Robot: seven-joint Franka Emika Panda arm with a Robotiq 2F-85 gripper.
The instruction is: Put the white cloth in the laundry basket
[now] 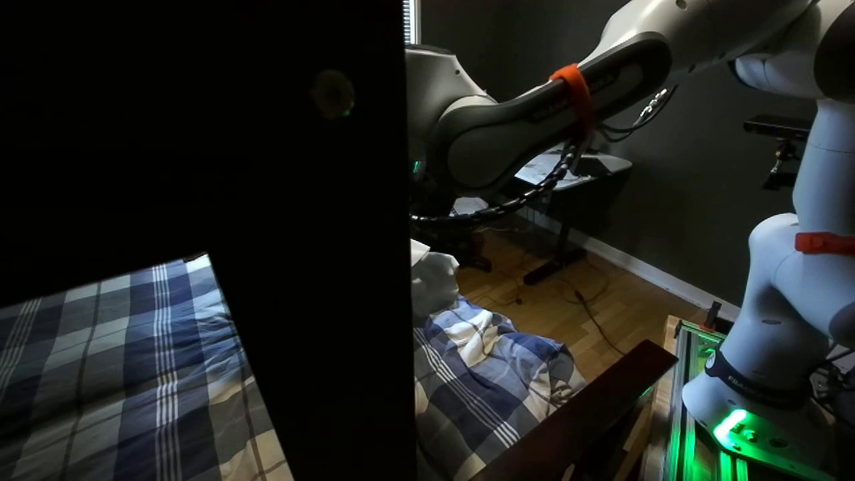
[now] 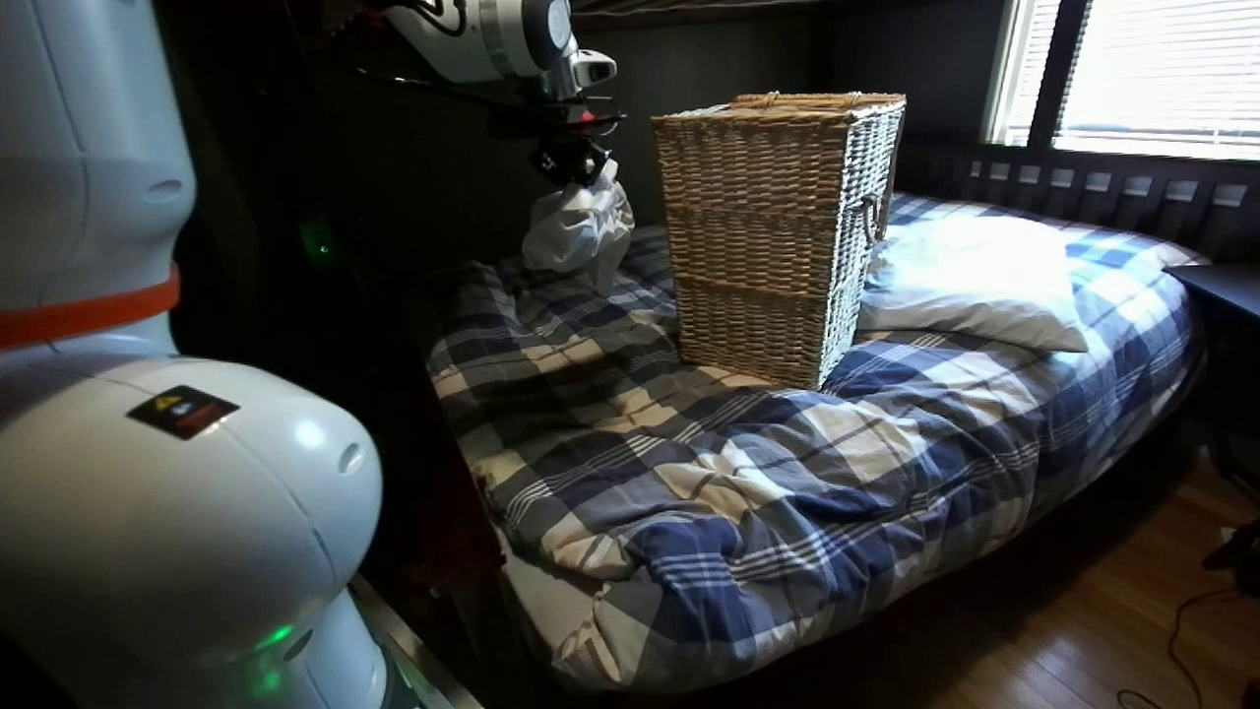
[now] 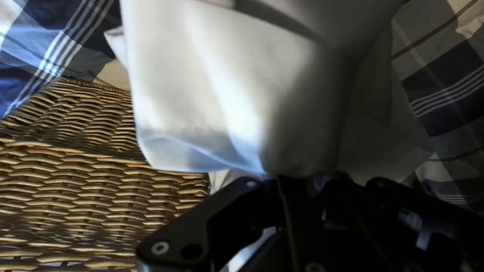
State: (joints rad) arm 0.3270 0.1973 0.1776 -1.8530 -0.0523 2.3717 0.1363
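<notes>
The white cloth (image 2: 579,228) hangs bunched from my gripper (image 2: 583,169) in an exterior view, above the bed. My gripper is shut on its upper part. In the wrist view the cloth (image 3: 227,87) fills the upper middle, and the dark fingers (image 3: 302,179) meet at its edge. The tall wicker laundry basket (image 2: 753,246) stands upright on the bed, beside the cloth and apart from it. Its wicker (image 3: 83,189) fills the left of the wrist view. The inside of the basket is hidden, and I cannot tell how its lid stands.
The bed has a plaid cover (image 2: 748,492). A white pillow (image 2: 975,281) lies behind the basket. A dark post (image 1: 320,267) blocks much of an exterior view, hiding the gripper and basket there. A dark bed rail (image 1: 601,401) runs near the robot base. A desk (image 1: 574,167) stands beyond.
</notes>
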